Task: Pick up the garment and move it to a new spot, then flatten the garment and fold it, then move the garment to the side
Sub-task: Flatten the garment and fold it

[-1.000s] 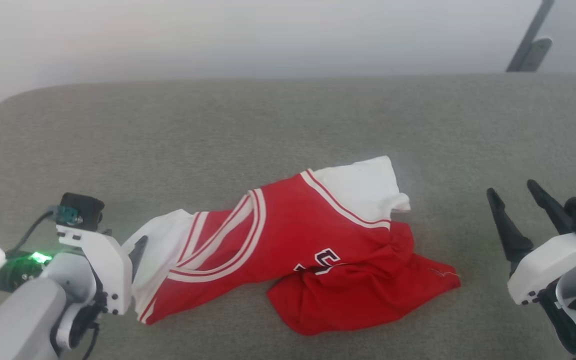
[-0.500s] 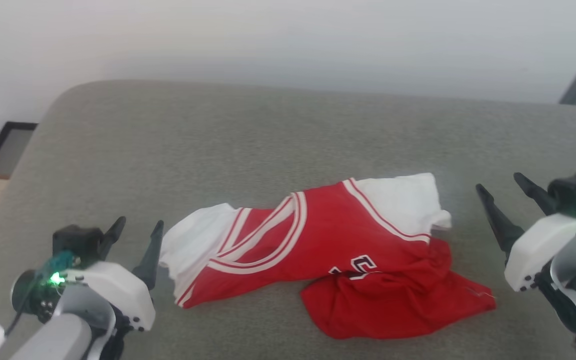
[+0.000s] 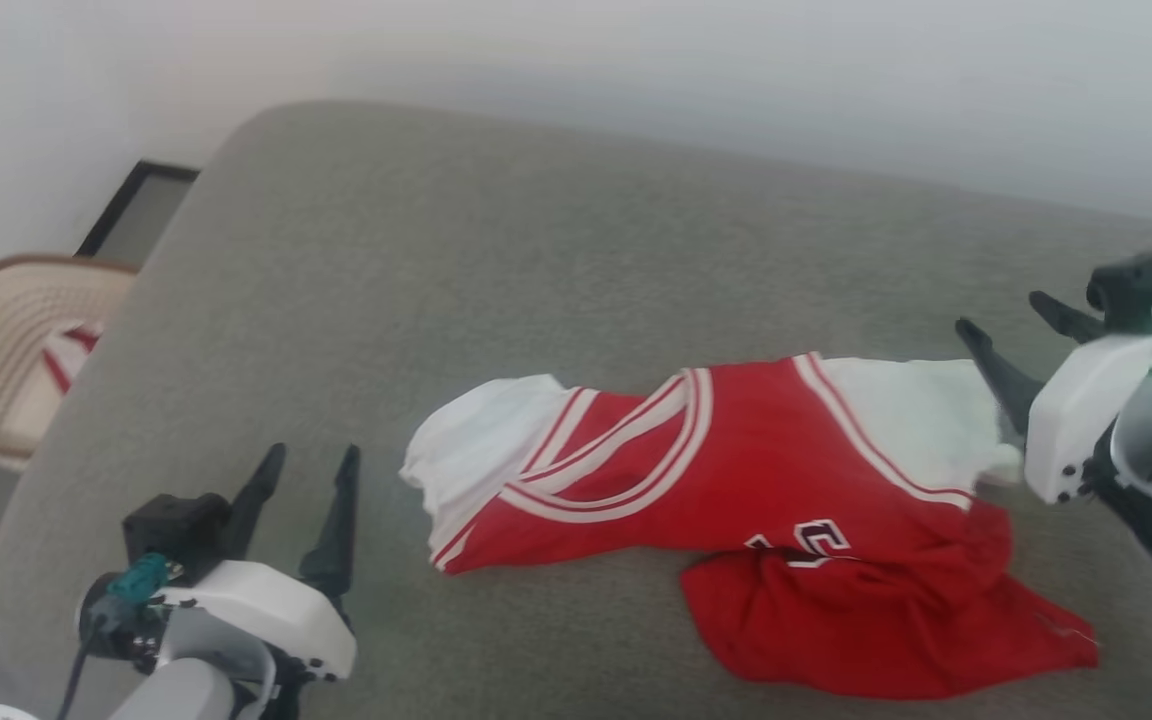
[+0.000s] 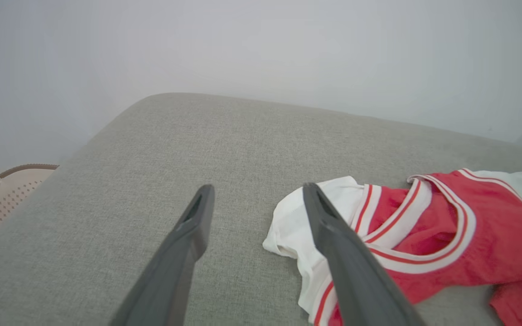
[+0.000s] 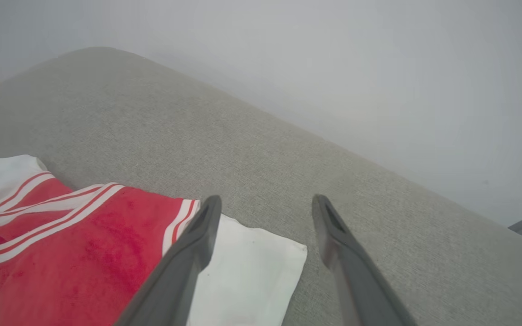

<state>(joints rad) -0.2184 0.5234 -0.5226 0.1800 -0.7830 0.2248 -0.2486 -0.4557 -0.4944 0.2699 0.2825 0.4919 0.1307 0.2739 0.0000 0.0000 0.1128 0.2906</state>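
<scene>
Head view, near to far. Found the left gripper (image 3: 314, 452) spread wide and empty above the grey table (image 3: 536, 250). Saw the red jersey (image 3: 736, 470) crumpled just to its right, one white sleeve nearest. Found the right gripper (image 3: 998, 312) spread and empty too, one finger over the other sleeve, contact unclear. Spotted a beige basket (image 3: 6, 340) well left of the left gripper.

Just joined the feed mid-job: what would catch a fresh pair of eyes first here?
The red shirt with white sleeves lies crumpled across the middle of the grey table, its lower part bunched up toward the robot's right. The left claw stands open just off one white sleeve. The right claw stands open at the edge of the other sleeve.
</scene>
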